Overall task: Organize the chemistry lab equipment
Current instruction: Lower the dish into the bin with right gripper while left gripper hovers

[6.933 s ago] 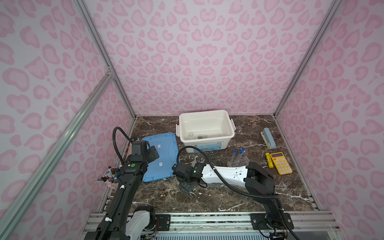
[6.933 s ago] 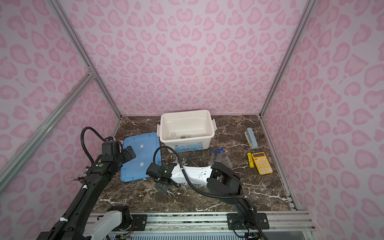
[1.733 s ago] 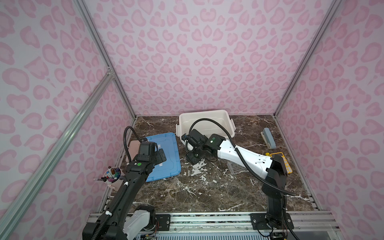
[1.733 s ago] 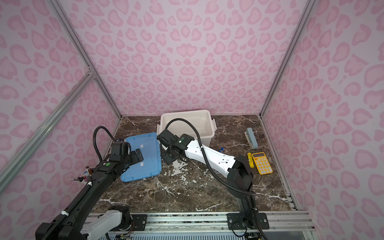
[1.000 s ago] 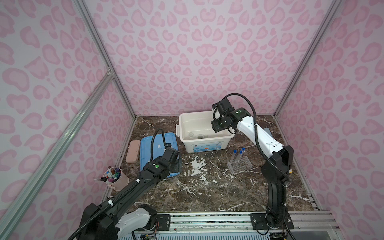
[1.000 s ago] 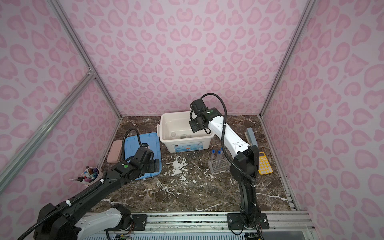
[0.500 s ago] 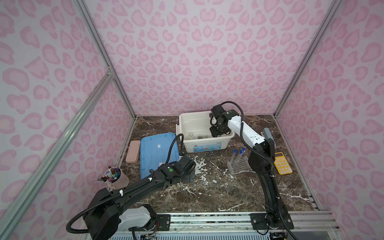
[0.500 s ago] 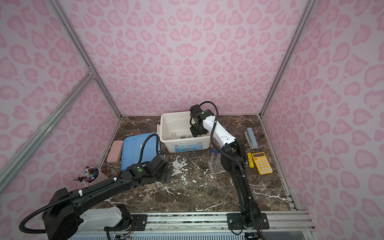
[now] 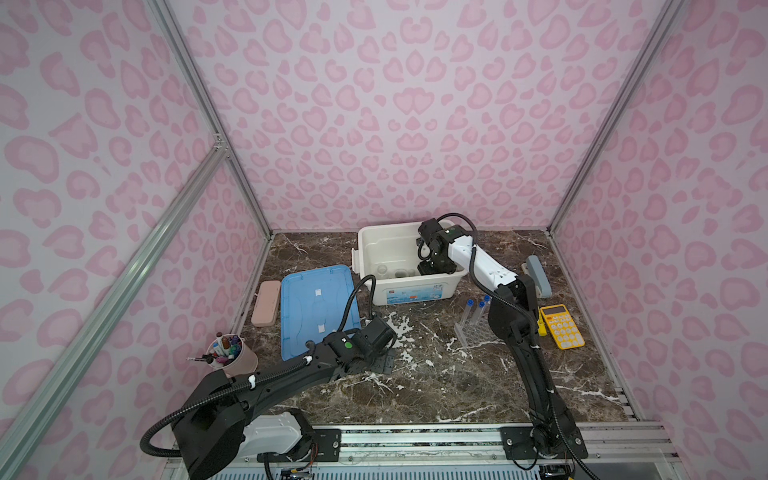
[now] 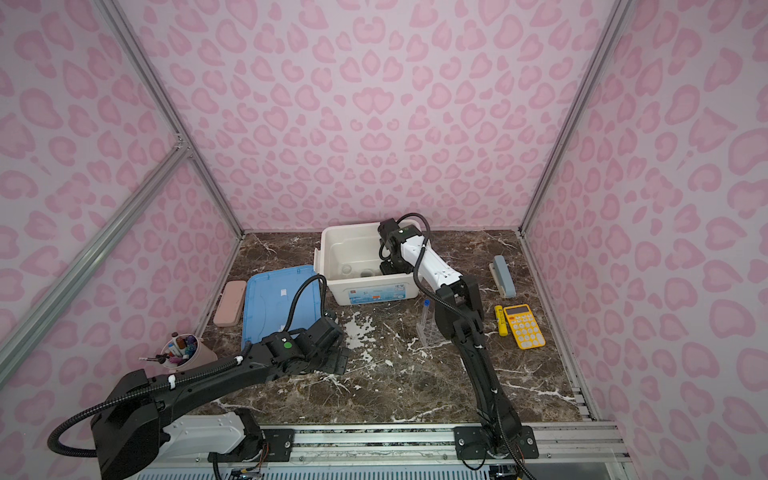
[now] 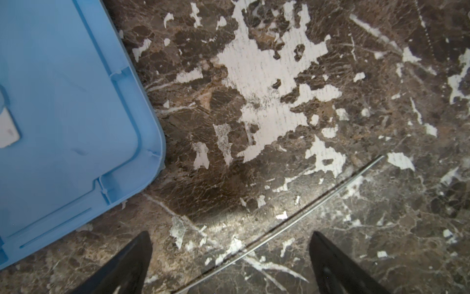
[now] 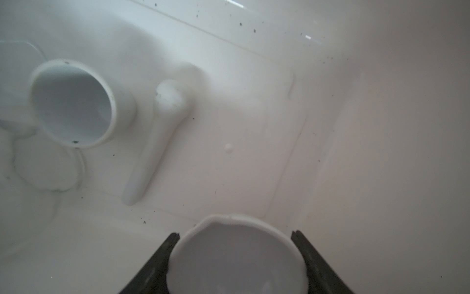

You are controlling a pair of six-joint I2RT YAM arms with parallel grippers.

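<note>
The task looks partly done. The cup and pestle lie in the white bin. The test tubes stand in their rack out on the counter, and the blue lid is off. The right fingers clamp the white ceramic dish low inside the bin. The left fingers are spread wide and empty above a thin rod.

The lid lies left of the bin, the rack before it, the calculator right of the rack.
</note>
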